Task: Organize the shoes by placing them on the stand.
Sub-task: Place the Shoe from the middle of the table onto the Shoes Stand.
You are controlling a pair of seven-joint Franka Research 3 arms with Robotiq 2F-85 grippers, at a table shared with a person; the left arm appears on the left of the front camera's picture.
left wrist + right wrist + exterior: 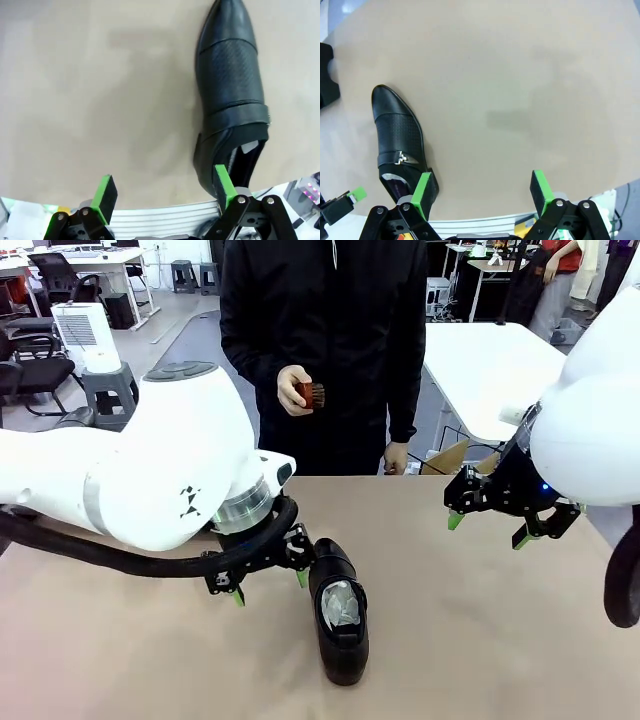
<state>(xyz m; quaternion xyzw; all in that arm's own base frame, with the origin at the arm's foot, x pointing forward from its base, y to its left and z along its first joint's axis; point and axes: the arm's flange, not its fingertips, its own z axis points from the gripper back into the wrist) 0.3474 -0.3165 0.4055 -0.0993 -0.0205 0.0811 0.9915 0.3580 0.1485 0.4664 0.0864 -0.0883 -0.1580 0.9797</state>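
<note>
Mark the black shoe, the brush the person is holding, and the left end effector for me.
Glossy black leather dress shoe (340,625): front view, on the paper-stuffed opening.
Small reddish-brown brush (311,394): front view, on its body, in the person's hand.
Left end effector (270,587): front view, midway between its green-padded fingertips.

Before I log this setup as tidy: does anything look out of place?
One shoe lies alone on the tan table, not on any stand, with the open left hand beside it. The person's hand holds a small reddish-brown brush.
</note>
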